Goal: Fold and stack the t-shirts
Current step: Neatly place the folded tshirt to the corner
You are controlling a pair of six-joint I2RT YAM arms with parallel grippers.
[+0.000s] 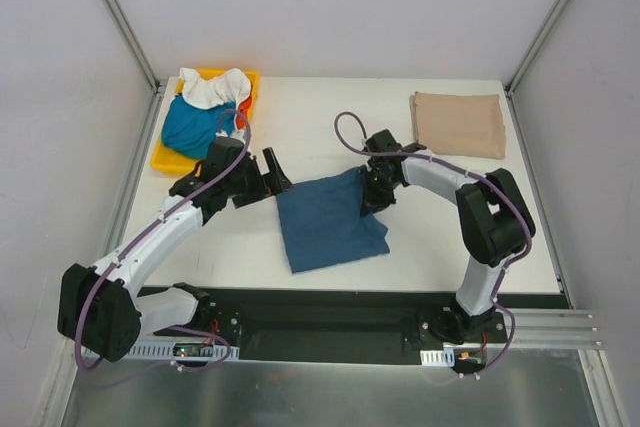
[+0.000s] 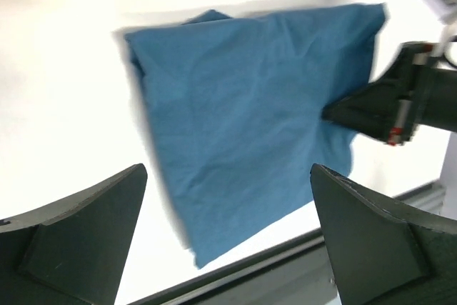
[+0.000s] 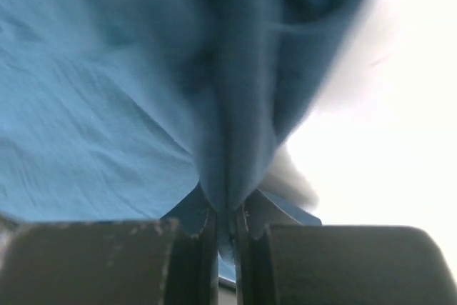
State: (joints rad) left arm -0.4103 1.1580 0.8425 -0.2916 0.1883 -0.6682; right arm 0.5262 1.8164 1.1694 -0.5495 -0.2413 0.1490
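A folded dark navy blue t-shirt [image 1: 328, 224] lies at the middle of the table; it fills the left wrist view [image 2: 250, 112] and the right wrist view [image 3: 86, 105]. My right gripper [image 1: 372, 190] is shut on the shirt's far right edge, a fold of cloth pinched between its jaws [image 3: 227, 208]. My left gripper [image 1: 276, 169] is open and empty, just left of the shirt's far left corner [image 2: 228, 212]. A folded beige-tan t-shirt [image 1: 458, 123] lies at the far right. Teal [image 1: 192, 127], white [image 1: 212, 87] and orange-red [image 1: 243, 107] shirts are heaped in the tray.
The yellow tray [image 1: 166, 158] stands at the far left of the table. The black base rail [image 1: 330, 309] runs along the near edge. Frame posts stand at both far corners.
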